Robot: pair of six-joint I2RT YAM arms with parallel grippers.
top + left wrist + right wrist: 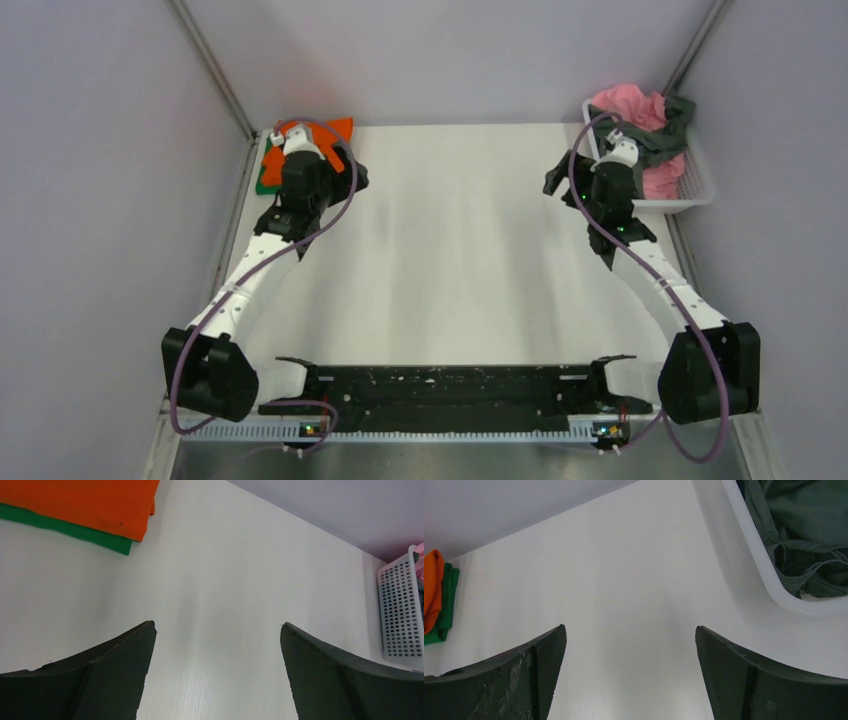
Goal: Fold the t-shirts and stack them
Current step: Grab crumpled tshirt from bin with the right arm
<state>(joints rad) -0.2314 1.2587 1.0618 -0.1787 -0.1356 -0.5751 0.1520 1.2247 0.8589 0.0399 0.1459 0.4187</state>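
A folded orange t-shirt (335, 130) lies on a folded green t-shirt (262, 183) at the table's far left corner. My left gripper (352, 176) is open and empty just right of that stack. In the left wrist view the orange tee (85, 500) and green tee (75, 530) lie far left of the left gripper (217, 627). A pink t-shirt (630, 105) and a dark grey t-shirt (670, 135) lie crumpled in the basket. My right gripper (556, 180) is open and empty, left of the basket. The right wrist view shows the grey tee (804, 525) beyond the right gripper (630, 629). No blue tee is in view.
A white plastic basket (700, 185) stands at the far right corner; its rim shows in the right wrist view (749, 545) and its perforated wall in the left wrist view (397, 610). Grey walls close in the table on three sides.
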